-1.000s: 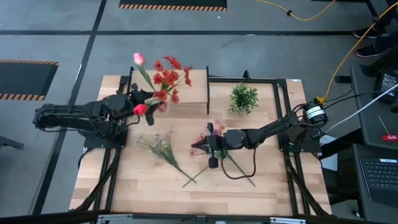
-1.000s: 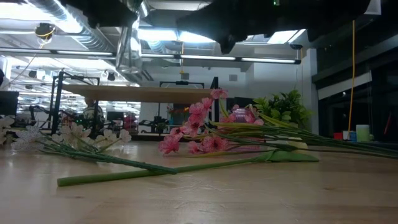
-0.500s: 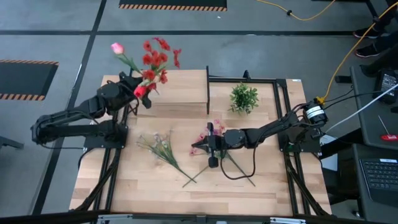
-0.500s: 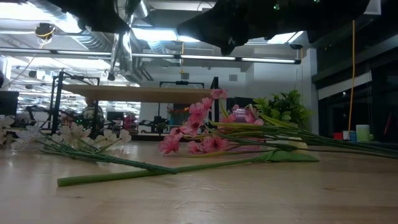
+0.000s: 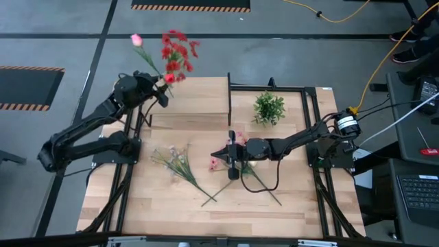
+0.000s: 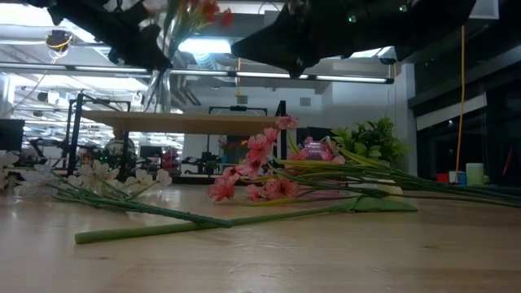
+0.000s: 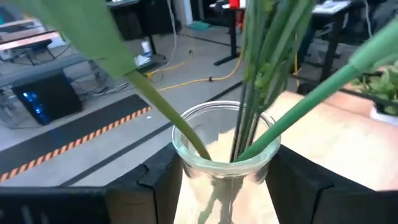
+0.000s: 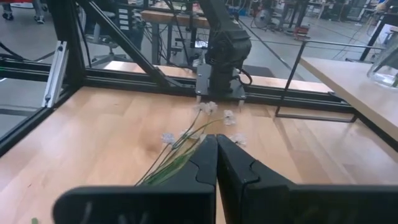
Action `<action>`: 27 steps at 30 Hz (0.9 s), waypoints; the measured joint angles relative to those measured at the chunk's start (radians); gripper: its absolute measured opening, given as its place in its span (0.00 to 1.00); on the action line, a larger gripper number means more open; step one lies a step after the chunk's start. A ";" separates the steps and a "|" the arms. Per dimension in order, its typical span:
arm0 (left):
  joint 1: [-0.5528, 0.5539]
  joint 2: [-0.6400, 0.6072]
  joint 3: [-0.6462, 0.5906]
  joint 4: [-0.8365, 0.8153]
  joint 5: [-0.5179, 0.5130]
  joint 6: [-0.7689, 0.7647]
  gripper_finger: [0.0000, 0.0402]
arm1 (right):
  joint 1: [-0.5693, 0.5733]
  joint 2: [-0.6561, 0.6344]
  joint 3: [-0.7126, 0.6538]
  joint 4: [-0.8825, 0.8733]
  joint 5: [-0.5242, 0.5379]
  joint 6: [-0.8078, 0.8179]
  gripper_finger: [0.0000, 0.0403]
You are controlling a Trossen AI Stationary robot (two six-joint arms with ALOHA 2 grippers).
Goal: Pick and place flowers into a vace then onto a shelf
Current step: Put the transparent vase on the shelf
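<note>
The left hand (image 5: 152, 94) squeezes a glass vase (image 7: 225, 163) with red and pink flowers (image 5: 175, 51) in it, held up near the back left corner of the shelf (image 5: 195, 103). The tall stems lean, so the vase could tip or bump the shelf edge. The right hand (image 5: 230, 152) is pressed together, well above the table (image 5: 158, 206), over the pink flowers (image 6: 260, 175); it is not touching them. Only the left wrist view shows the stems inside the glass.

No legible text or labels anywhere.
</note>
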 joint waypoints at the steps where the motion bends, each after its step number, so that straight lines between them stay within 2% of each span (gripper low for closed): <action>1: 0.016 0.009 0.000 0.018 0.020 -0.001 0.47 | -0.002 0.000 0.000 0.000 0.000 0.001 0.01; 9: 0.099 0.048 0.000 0.039 0.101 -0.008 0.47 | -0.007 0.000 0.000 -0.029 0.000 -0.005 0.01; 27: 0.107 0.048 0.000 0.032 0.097 -0.026 0.47 | -0.007 0.000 0.000 -0.037 0.001 -0.025 0.01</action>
